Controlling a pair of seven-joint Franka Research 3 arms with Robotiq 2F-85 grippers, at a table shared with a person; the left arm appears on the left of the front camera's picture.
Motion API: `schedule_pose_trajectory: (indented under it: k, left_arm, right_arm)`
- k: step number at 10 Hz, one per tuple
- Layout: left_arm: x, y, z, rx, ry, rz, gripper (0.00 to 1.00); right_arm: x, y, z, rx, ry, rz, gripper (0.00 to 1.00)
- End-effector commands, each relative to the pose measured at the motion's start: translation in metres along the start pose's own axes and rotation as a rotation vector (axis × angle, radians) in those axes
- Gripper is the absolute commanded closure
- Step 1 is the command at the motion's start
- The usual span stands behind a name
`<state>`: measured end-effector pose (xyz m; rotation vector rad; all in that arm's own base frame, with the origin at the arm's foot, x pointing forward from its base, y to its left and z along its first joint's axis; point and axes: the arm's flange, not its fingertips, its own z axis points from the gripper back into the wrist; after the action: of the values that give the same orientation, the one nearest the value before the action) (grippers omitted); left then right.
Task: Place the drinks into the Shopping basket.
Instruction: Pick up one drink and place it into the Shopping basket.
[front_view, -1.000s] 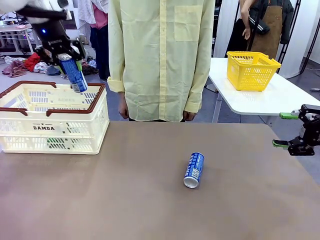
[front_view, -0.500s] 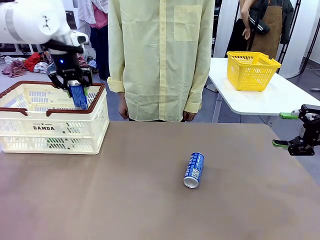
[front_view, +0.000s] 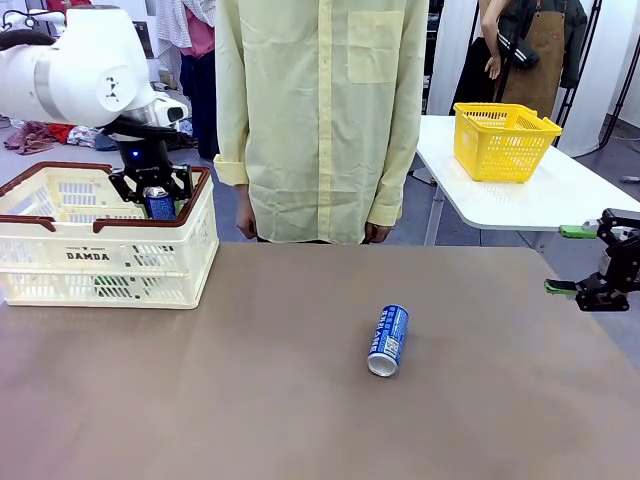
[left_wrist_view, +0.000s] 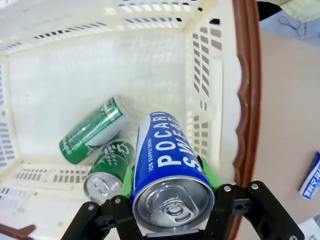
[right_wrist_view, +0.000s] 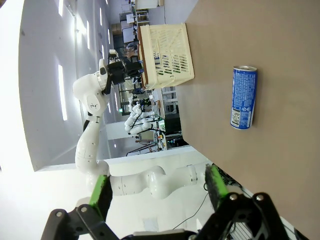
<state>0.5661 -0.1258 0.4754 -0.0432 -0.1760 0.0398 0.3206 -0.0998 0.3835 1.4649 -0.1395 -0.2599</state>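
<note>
The cream-white Shopping basket (front_view: 100, 255) with brown handles stands at the table's far left. My left gripper (front_view: 155, 205) reaches down into it, shut on a blue can (front_view: 160, 207). In the left wrist view the green pads of my left gripper (left_wrist_view: 170, 200) clamp the blue can (left_wrist_view: 167, 165) above the basket floor (left_wrist_view: 100, 60), where two green cans (left_wrist_view: 92, 131) (left_wrist_view: 107, 167) lie. Another blue can (front_view: 388, 340) lies on its side mid-table, also seen as the can (right_wrist_view: 244, 97) in the right wrist view. My right gripper (front_view: 567, 260) hangs open off the table's right edge, holding nothing (right_wrist_view: 159, 192).
A person in a pale yellow shirt (front_view: 320, 120) stands at the far edge, arms down. A yellow mesh basket (front_view: 500, 140) sits on a white side table (front_view: 540, 205) at the back right. The brown tabletop (front_view: 250, 400) around the lying can is bare.
My left arm has lowered the blue can from above the basket's rim down inside it. The right arm and the can on the table have not moved.
</note>
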Motion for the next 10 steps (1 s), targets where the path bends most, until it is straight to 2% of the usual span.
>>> schedule_pose_trajectory:
  k: [1,3,10]
  left_arm:
    - [-0.007,0.020,-0.016,-0.002,-0.034,-0.025,1.00]
    - [-0.005,0.031,-0.030,-0.013,-0.003,-0.031,1.00]
    - [-0.001,0.036,-0.056,-0.045,0.061,-0.035,1.00]
  right_arm:
    - [0.001,0.004,-0.001,0.010,-0.012,-0.006,0.00]
    - [0.001,0.004,-0.001,0.010,-0.012,-0.006,0.00]
    - [0.001,0.004,-0.001,0.010,-0.012,-0.006,0.00]
